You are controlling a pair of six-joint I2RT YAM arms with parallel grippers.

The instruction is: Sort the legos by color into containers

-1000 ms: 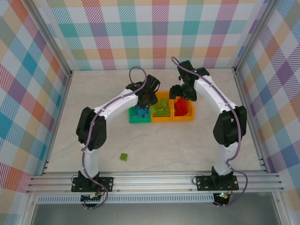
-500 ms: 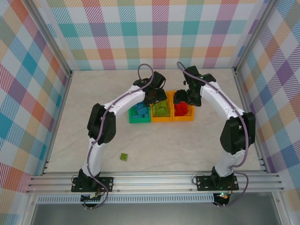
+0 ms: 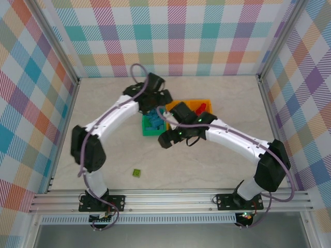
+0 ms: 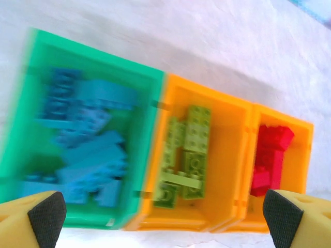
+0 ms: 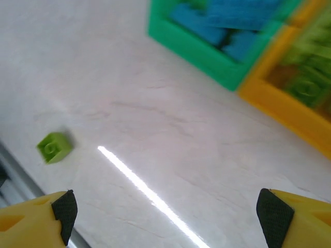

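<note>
Three containers stand in a row: a green bin [image 4: 93,67] of blue legos [image 4: 88,150], an orange bin [image 4: 227,155] of lime green legos [image 4: 189,150], and an orange bin [image 4: 305,155] of red legos [image 4: 271,155]. My left gripper [image 4: 164,217] hovers open above them with nothing between its fingers; from above, the left gripper [image 3: 158,101] is at the back of the green bin [image 3: 150,132]. One lime green lego [image 5: 54,147] lies alone on the table [image 3: 136,173]. My right gripper [image 5: 169,212] is open and empty over bare table, just in front of the green bin [image 3: 166,139].
The right arm's forearm [image 3: 227,135] lies across the two orange bins [image 3: 199,103] and hides most of them from above. A metal rail [image 3: 170,196] runs along the near table edge. Checkered walls enclose the table on three sides.
The left gripper has opened and shifted left along the back of the bins. The right arm has swung from the red bin leftward and nearer, to the table in front of the green bin.
</note>
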